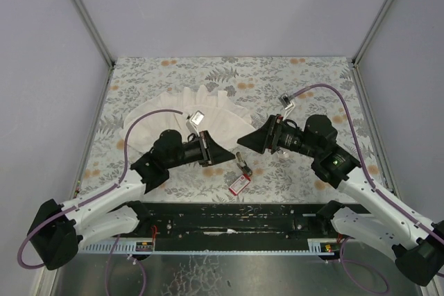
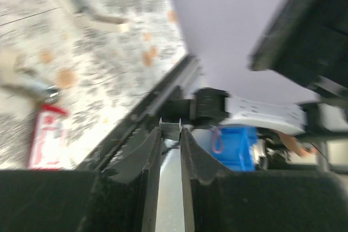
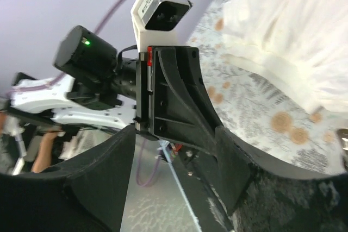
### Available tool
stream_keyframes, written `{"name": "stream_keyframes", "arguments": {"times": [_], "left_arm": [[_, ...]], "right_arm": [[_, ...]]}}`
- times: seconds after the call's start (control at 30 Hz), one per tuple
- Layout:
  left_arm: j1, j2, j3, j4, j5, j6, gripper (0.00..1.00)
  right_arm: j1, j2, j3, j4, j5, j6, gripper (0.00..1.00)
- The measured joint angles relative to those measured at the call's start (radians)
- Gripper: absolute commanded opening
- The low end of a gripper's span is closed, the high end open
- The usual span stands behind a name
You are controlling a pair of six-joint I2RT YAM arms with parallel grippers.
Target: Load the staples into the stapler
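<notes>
Staples (image 2: pixel 170 126): short silvery strip seen end-on, pinched at the very tips of the left pincer (image 2: pixel 170 138) and held clear of the tabletop (image 1: pixel 316 77). Only the left wrist view shows it; from above it is too small to find.
Left pincer state: clenched on the strip, with only a narrow slit between the fingers (image 2: pixel 149 156). In the top view it points toward 3 o'clock, tip a little low.
Right pincer (image 1: pixel 248 142): released. Its wrist view shows the fingers (image 3: pixel 103 188) spread wide with nothing between them. It points toward 9 o'clock, facing the left pincer tip to tip, near it but apart as far as the top view shows.
Stapler (image 1: pixel 243 163): lying on the tabletop and not held. It is just beside both tips, at 5 o'clock from the left tip and 6 o'clock from the right. Its long axis runs roughly 11 to 5. Cannot tell whether it is hinged open or shut.
Red box (image 1: pixel 238 184): white label up, at 6 o'clock from the stapler. Touching it or just beside it, cannot tell which. The left wrist view shows both, but blurred.
Cloth (image 1: pixel 208 105): white, pleated, fanned out at 11 o'clock from the stapler. The left arm crosses over its near edge.
Tabletop: leaf-and-flower print cover.
</notes>
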Motion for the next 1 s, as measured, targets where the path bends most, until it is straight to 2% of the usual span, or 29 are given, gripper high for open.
{"name": "stream_keyframes", "arguments": {"times": [0.2,0.43,0.57,0.8,1.0], "left_arm": [[-0.07,0.127,0.07,-0.365,-0.218,0.135,0.09],[-0.195,0.363,0.136,-0.642,-0.426,0.158,0.09],[-0.219,0.451,0.2,-0.736,-0.509,0.159,0.09],[-0.235,0.56,0.256,-0.79,-0.548,0.176,0.11],[-0.249,0.608,0.305,-0.808,-0.554,0.195,0.22]], "right_arm": [[0.0,-0.006,0.0,-0.134,0.085,-0.122,0.67],[0.0,-0.019,0.0,-0.244,0.14,-0.228,0.66],[0.0,-0.028,-0.006,-0.272,0.152,-0.262,0.66],[0.0,-0.042,-0.027,-0.286,0.156,-0.289,0.66],[0.0,-0.043,-0.035,-0.287,0.157,-0.3,0.66]]}}
